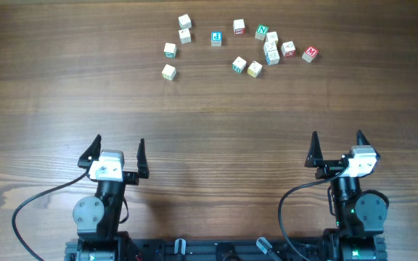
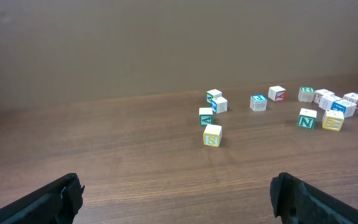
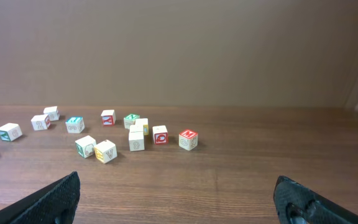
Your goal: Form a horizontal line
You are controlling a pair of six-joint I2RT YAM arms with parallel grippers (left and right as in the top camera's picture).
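Observation:
Several small cream letter cubes lie scattered across the far side of the table, from a yellow-edged cube [image 1: 168, 72] at the left to a red-lettered cube [image 1: 310, 54] at the right. A few cubes [image 1: 271, 49] bunch together right of centre. No horizontal line of cubes is in view. My left gripper [image 1: 119, 141] hangs open at the near left, far short of the cubes, with nothing between its fingers. My right gripper [image 1: 337, 135] stands open and empty at the near right. From the left wrist [image 2: 176, 183] the yellow S cube [image 2: 212, 134] is nearest; from the right wrist [image 3: 177, 180] a red cube [image 3: 188, 139] lies ahead.
The bare wooden table [image 1: 216, 130] stretches between the grippers and the cubes. A plain brown wall [image 3: 179, 50] rises behind the table's far edge. Black cables [image 1: 31, 203] loop beside each arm base at the near edge.

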